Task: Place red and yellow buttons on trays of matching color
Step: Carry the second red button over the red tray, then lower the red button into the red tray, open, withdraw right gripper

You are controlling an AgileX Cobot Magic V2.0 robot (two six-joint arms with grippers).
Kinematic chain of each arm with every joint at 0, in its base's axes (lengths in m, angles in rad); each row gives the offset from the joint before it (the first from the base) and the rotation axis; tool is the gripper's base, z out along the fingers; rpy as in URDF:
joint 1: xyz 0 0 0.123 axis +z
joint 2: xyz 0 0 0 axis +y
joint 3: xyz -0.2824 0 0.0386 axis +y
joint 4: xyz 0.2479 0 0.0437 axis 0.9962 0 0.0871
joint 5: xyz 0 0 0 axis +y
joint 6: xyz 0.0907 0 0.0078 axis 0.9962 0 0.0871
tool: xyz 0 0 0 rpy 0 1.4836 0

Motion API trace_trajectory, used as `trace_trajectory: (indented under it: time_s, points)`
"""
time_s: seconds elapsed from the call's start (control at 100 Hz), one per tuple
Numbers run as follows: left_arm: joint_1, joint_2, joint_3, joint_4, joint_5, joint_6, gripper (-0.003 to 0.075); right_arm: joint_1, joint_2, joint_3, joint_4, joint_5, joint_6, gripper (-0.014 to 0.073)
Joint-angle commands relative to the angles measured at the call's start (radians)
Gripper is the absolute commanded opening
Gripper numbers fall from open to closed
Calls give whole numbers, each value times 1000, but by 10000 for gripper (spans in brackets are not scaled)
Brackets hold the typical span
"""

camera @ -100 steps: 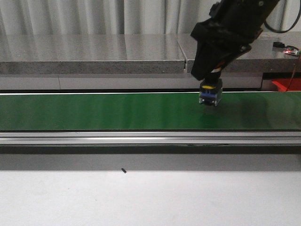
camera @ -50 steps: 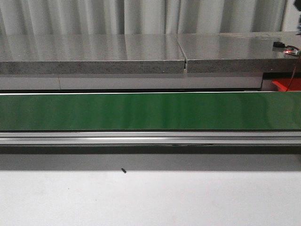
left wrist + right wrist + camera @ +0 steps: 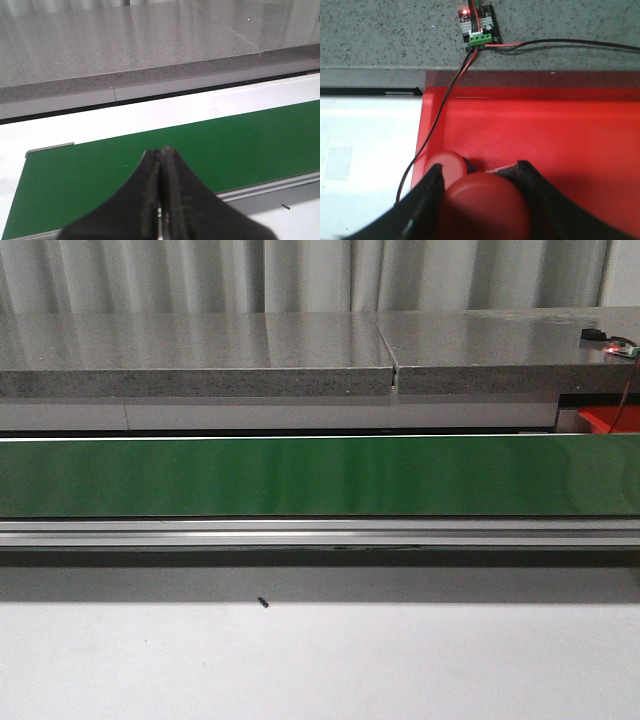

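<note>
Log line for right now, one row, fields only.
left gripper: shut, empty, over green belt | right gripper: holding red button over red tray | second red button in tray

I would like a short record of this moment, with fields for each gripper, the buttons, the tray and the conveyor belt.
left gripper: shut, holding nothing, over the green belt
right gripper: shut on a red button, above the red tray
second red button: lying in the red tray, beside the held one
yellow buttons and yellow tray: not in view
green belt, front view: no buttons on it
circuit board: on the stone ledge behind the tray, wires running past the tray
</note>
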Motion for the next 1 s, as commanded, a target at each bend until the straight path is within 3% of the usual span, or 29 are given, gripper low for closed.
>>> trace_trajectory:
  time_s: [0.0, 0.45, 0.99]
  points:
    - [-3, 8, -28, -24, -68, -3, -20, -4, -9, -78, 40, -37, 21, 195]
    - [-3, 8, -28, -24, -68, -3, -20, -4, 150, -140, 40, -52, 34, 195]
    - [-3, 8, -28, -24, -68, -3, -20, -4, 211, -144, 40, -73, 34, 198]
